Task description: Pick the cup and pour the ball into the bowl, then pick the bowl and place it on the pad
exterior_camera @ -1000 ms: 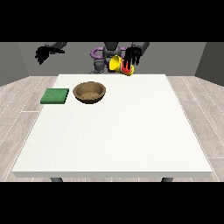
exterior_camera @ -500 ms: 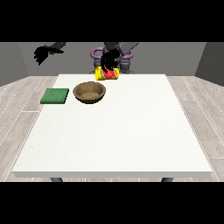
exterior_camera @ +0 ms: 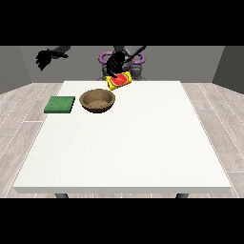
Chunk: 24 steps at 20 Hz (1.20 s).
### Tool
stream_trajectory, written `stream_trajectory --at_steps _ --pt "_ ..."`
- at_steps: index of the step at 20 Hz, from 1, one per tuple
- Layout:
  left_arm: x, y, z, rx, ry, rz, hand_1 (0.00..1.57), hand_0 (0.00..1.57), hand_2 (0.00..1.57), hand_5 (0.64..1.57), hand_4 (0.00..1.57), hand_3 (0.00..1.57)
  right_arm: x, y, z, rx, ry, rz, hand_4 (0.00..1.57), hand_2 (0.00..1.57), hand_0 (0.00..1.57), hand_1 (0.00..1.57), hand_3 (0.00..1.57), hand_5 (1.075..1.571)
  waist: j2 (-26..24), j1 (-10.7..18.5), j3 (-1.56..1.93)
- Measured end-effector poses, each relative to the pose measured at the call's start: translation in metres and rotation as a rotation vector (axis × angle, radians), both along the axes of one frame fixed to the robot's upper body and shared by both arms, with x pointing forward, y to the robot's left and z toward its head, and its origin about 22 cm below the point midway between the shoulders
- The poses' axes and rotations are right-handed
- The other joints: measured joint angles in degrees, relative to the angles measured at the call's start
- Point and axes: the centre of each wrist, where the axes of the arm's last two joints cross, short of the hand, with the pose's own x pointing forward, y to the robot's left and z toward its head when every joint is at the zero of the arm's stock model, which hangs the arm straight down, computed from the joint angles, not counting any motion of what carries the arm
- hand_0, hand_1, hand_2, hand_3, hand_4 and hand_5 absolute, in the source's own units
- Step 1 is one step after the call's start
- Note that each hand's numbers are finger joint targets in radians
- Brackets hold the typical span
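Since the earlier frames the yellow cup (exterior_camera: 119, 81) has travelled from beside the robot's body out over the table's far edge, toward the bowl, and it is now tipped so that its side faces the camera, showing the red picture printed on it. It is carried by the hand at the view's right (exterior_camera: 115, 62), whose fingers wrap the cup from above and behind. The hand at the view's left (exterior_camera: 46, 58) hangs in the air beyond the far left corner, well apart from everything; whether its fingers are spread or curled cannot be told. On the white table (exterior_camera: 143, 143) the brown bowl (exterior_camera: 97, 100) sits near the far edge, left of the middle, with nothing visible inside it, and the green pad (exterior_camera: 60, 104) lies just beside it toward the left edge. What the pour turns on is this: the bowl lies below the cup and to its left, while the cup's long axis lies across the view at a tilt, so by my reading the cup's mouth is not yet over the bowl and must shift left before the ball can fall in.
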Motion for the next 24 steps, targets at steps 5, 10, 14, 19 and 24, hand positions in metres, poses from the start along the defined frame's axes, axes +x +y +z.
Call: stream_trajectory --at_steps 5,10,14,19,24 --pt "0.002 0.001 0.01 -0.073 0.022 -0.009 1.5 1.5 1.57 1.092 1.57 1.57 0.008 0.013 -0.001 0.016 0.05 -0.027 0.22 0.0 0.0 0.0 0.0 1.565 -0.8 2.1 -0.11" --pt "0.008 0.019 0.026 -0.648 0.076 0.112 1.17 1.17 1.44 1.17 1.46 1.27 -0.002 0.008 -0.008 0.027 0.075 -0.081 0.22 0.0 0.0 0.0 0.0 1.565 -0.4 6.0 -0.5" --pt "0.004 0.037 0.024 -1.122 0.139 0.199 0.0 0.0 0.0 1.569 0.63 0.0 -0.003 0.01 -0.01 0.04 0.067 -0.102 0.35 0.0 0.0 0.0 0.0 1.568 1.3 7.5 -0.89" --pt "-0.01 0.063 0.014 -1.64 0.215 0.249 0.0 0.0 0.0 1.556 0.0 0.0 0.015 0.035 -0.003 0.058 0.011 -0.077 0.29 0.0 0.0 0.0 0.0 1.57 6.7 6.7 -1.24" --pt "-0.028 0.078 0.011 -1.964 0.352 0.101 0.0 0.0 0.0 1.566 0.0 0.0 0.03 0.072 -0.005 0.069 -0.018 -0.108 0.24 0.0 0.0 0.0 0.0 1.571 10.0 9.5 -0.79"
